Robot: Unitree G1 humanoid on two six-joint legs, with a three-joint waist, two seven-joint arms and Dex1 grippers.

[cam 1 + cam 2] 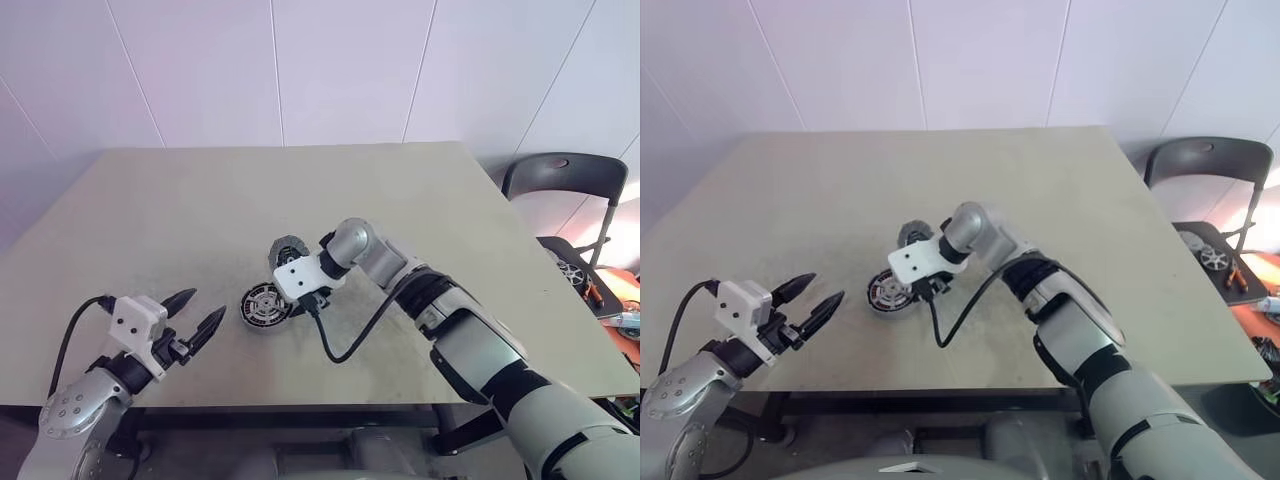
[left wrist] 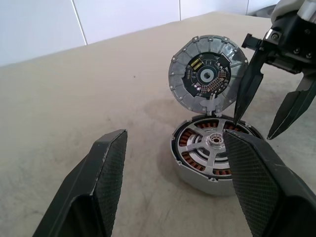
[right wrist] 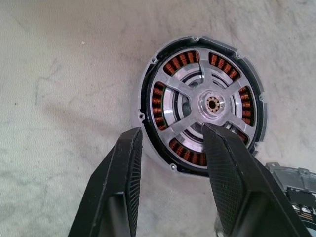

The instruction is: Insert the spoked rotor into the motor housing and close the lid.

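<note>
The spoked rotor (image 3: pixel 205 106) already sits down inside the motor housing (image 2: pixel 213 170), its pale spokes lying over the ring of copper windings with the small hub in the middle. It looks seated flush, though from here I cannot be sure it is fully home. The housing stands on the table (image 1: pixel 200 200), directly beneath the right end effector (image 2: pixel 269 106) and just ahead of the left one.

The lid (image 2: pixel 207 74) stands up nearly vertical from the housing's far rim, its dark centre and green marks facing toward the left end effector (image 2: pixel 173 182). It is hinged open, so the mouth of the housing stays clear for the rotor.

The right end effector hangs tilted down over the housing with its fingers parted and nothing between them; one fingertip (image 2: pixel 247 89) is just beside the lid's edge, above the rotor's rim, but I cannot tell if it touches. My guess is that it is placed there to tip the lid down, the remaining step.

The left end effector hovers level, near the housing, fingers spread wide and empty, perhaps ready to steady the housing.
</note>
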